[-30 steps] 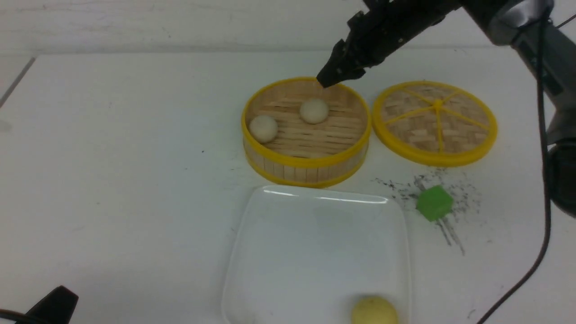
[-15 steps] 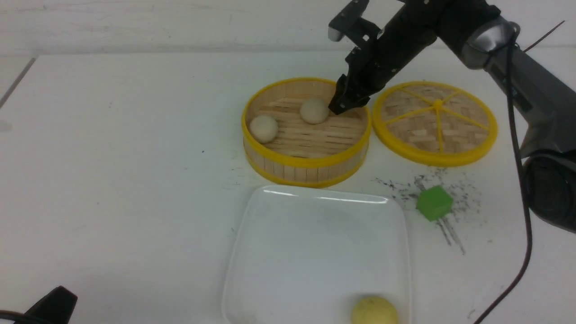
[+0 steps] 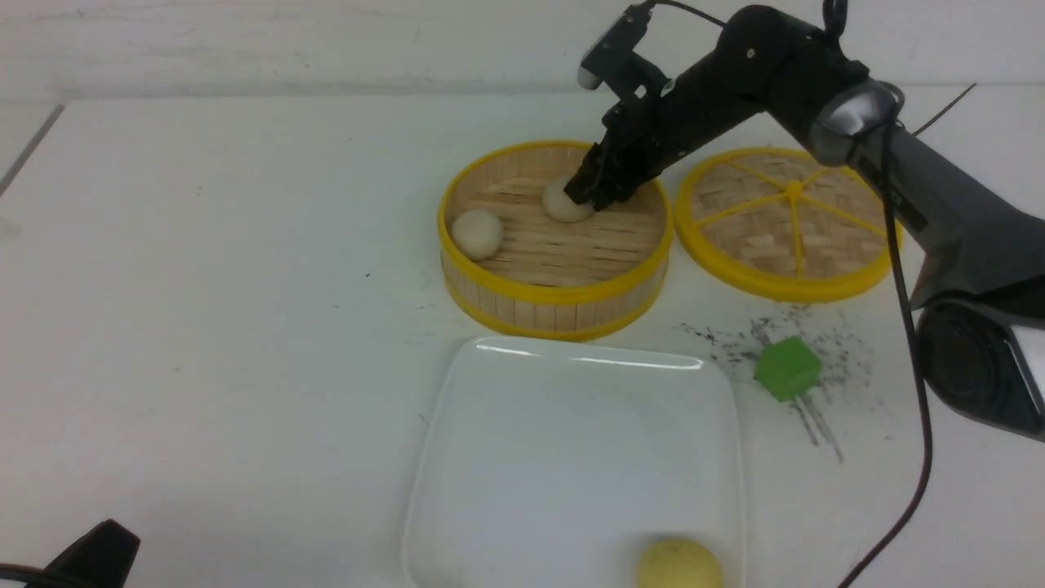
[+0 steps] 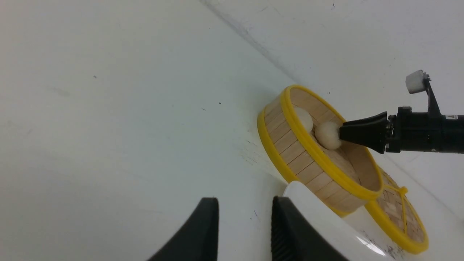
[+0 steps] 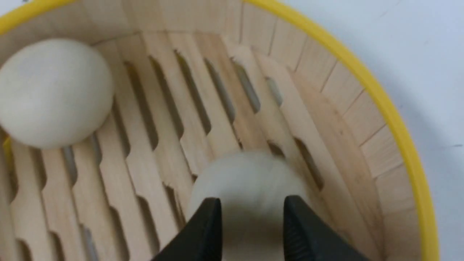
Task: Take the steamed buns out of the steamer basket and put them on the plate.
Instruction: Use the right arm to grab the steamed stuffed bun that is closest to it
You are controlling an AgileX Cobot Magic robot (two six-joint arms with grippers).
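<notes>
The steamer basket [image 3: 555, 306] holds two cream steamed buns: one at its left wall [image 3: 478, 233] and one near the back [image 3: 562, 208]. My right gripper [image 3: 584, 196] is down inside the basket with its tips against the back bun [image 5: 250, 174]. Its jaws are narrowly parted and the bun, wider than the gap, lies just beyond them. The other bun [image 5: 54, 92] lies apart. The pale yellow bun [image 3: 678, 563] rests at the near right of the white plate [image 3: 571, 359]. My left gripper [image 4: 244, 206] is slightly open and empty, above the table well left of the plate.
The flat woven lid [image 3: 788, 220] with yellow spokes lies right of the basket. A green cube [image 3: 788, 367] sits on dark scuff marks right of the plate. The right arm's cable hangs along the right edge.
My right gripper has come down from above the basket's back rim into the basket and moved left onto the back bun. The buns, plate and left arm have kept their places.
</notes>
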